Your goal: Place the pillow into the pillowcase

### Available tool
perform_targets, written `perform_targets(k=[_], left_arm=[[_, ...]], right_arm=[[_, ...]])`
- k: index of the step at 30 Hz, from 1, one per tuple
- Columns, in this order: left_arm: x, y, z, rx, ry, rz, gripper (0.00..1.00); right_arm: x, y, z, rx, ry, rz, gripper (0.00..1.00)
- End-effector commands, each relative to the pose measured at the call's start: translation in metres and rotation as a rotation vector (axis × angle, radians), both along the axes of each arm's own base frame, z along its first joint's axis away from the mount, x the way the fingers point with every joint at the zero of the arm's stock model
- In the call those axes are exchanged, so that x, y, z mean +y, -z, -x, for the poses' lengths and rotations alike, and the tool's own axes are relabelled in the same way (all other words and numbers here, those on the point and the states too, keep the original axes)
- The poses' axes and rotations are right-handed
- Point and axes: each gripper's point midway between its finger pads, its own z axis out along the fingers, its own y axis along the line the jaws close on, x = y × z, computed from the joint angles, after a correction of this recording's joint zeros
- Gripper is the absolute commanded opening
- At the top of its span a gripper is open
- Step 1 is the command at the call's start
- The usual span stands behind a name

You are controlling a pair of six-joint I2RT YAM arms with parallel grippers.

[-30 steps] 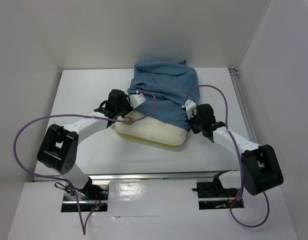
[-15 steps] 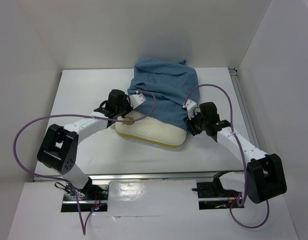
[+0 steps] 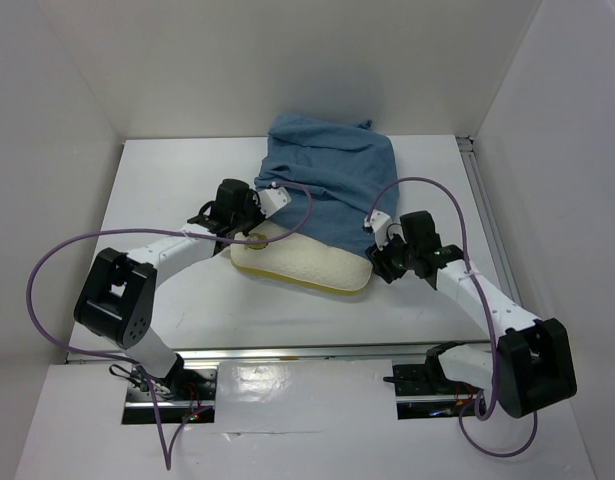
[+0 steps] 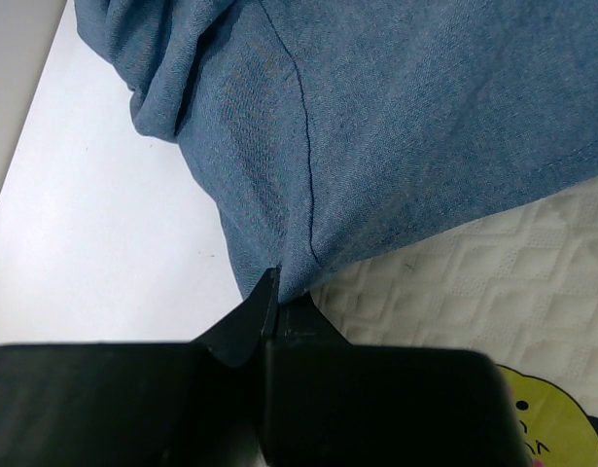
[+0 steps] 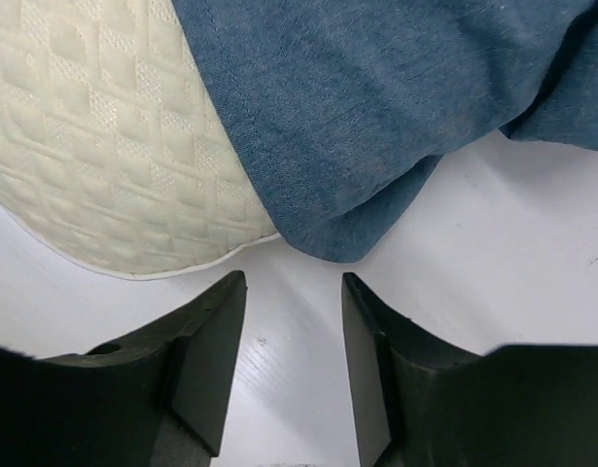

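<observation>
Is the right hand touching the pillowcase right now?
Apart. The right wrist view shows bare table between the open right hand and the pillowcase edge.

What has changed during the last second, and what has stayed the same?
The right gripper drew back a little toward the near side, beside the pillow's corner. It is open, with nothing between its fingers. The left gripper stays shut on the hem of the pillowcase. The pillow and the pillowcase have not visibly moved.

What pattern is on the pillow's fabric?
The pillow is cream-white with a quilted diamond pattern, which shows best in the right wrist view.
</observation>
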Motion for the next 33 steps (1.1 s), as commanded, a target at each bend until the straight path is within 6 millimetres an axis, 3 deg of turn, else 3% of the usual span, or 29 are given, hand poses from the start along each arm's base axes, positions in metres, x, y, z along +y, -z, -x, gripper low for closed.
perform_targets(k=[1,4,9,18,21,25,27,30,33], left_arm=[[-0.001,-0.027,-0.011,-0.058,-0.026,0.045,0.0],[0.001,-0.025,-0.01,-0.052,-0.034,0.037,0.0],[-0.001,-0.033,-0.014,-0.065,-0.039,0.052,0.0],[0.0,-0.027,-0.016,-0.051,-0.047,0.04,0.0],[0.001,-0.023,-0.016,-0.041,-0.059,0.039,0.0],[0.0,-0.023,-0.018,-0.041,-0.059,0.039,0.0],[0.0,-0.023,-0.018,-0.041,-0.059,0.039,0.0],[0.001,-0.021,-0.017,-0.032,-0.06,0.034,0.0],[0.003,-0.023,-0.015,-0.031,-0.072,0.037,0.0]], right_arm=[[-0.001,0.008,0.004,0.012,-0.024,0.008,0.5],[0.001,0.008,-0.002,-0.019,-0.03,0.006,0.48],[0.001,0.026,-0.004,0.028,-0.024,0.013,0.45],[0.008,0.024,-0.033,-0.019,0.021,-0.015,0.42],[0.012,0.023,-0.042,-0.027,0.05,-0.045,0.35],[0.014,0.028,-0.052,-0.03,0.07,-0.052,0.09],[0.015,0.024,-0.061,-0.051,0.092,-0.062,0.03],[0.011,0.02,-0.065,-0.072,0.107,-0.061,0.0],[0.008,0.002,-0.069,-0.105,0.111,-0.065,0.0]])
